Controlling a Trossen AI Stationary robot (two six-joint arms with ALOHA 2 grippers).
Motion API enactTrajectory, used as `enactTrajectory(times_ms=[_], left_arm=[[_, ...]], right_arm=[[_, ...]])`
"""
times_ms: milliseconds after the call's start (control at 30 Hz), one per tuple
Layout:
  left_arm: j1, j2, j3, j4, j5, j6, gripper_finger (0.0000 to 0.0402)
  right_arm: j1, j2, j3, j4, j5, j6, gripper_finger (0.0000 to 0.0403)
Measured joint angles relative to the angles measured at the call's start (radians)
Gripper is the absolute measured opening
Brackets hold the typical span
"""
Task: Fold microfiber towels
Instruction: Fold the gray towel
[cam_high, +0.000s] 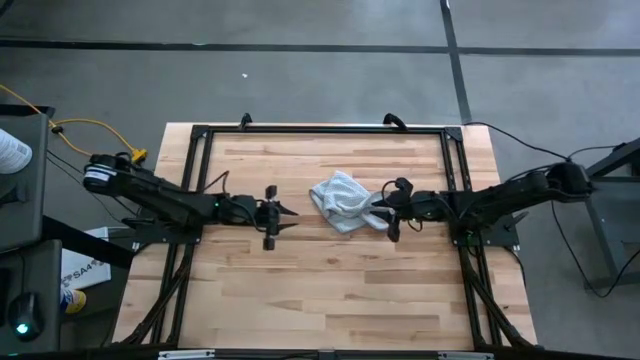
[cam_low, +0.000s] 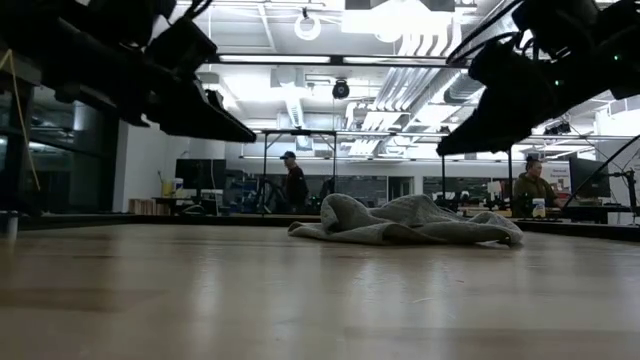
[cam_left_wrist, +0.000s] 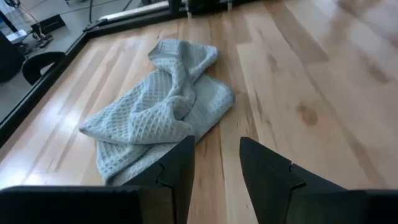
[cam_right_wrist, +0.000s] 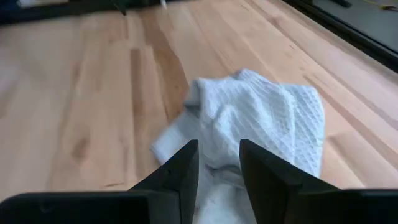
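One crumpled towel (cam_high: 343, 201) lies on the wooden table (cam_high: 330, 290).

Crumpled grey-white towel (cam_right_wrist: 261, 121) on wooden table (cam_right_wrist: 81, 93), centre-right of frame. Right gripper (cam_right_wrist: 219, 163) at bottom centre, two dark fingers (cam_right_wrist: 177, 171) slightly parted, empty, before towel.

Workshop interior beyond a wooden table (cam_high: 330, 290): grey concrete floor (cam_high: 300, 85) with dark seams, ceiling lights (cam_low: 308, 25) and ducts (cam_low: 425, 85), a standing person (cam_low: 292, 183), a seated person (cam_low: 532, 187).
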Motion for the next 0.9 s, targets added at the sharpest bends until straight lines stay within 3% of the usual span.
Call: enactTrajectory(times_ms=[167, 500, 800, 900], left_arm=[[0.0, 0.082, 0.033, 0.044, -0.047, 0.029, 0.0127], [0.0, 0.25, 0.151, 0.044, -0.085, 0.163, 0.0127], [0.0, 0.442, 0.289, 0.038, -0.228, -0.004, 0.0127], [0.001, 0.471, 0.328, 0.013, -0.234, -0.08, 0.0127]], right_arm=[[0.0, 0.027, 0.001, 0.0, 0.054, -0.063, 0.011], [-0.001, 0.022, 0.001, 0.008, 0.053, -0.053, 0.011], [0.0, 0.022, 0.002, 0.027, 0.053, -0.051, 0.011], [0.0, 0.022, 0.002, 0.034, 0.051, -0.051, 0.011]])
